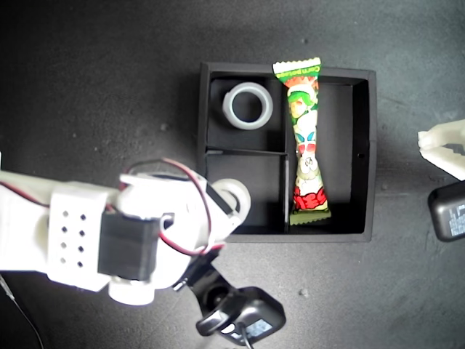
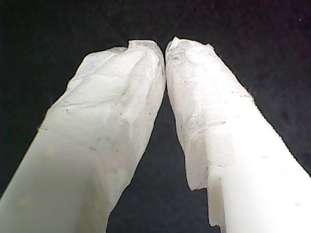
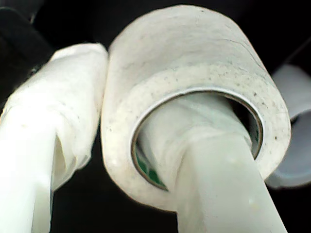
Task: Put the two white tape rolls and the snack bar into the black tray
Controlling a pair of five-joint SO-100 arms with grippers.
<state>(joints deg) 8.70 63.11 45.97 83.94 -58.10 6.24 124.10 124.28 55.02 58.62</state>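
in the black tray (image 1: 367, 153): one tape roll (image 1: 248, 105), one snack bar (image 1: 305, 145); my second gripper (image 3: 116, 121) grips another roll (image 3: 194, 73); my first gripper (image 2: 165, 48) closed, empty.

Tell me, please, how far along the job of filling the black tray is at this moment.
Two items look done: the shiny green, white and red snack bar lies in the matte black divided tray's long compartment, and one white ring-shaped tape roll sits in a small square compartment. The second white tape roll is gripped in my second claw, one finger through its hole, over the tray's other small compartment; releasing it remains.

Snack bar (image 1: 306, 142) and tape roll (image 1: 248, 105) in tray (image 1: 367, 153)
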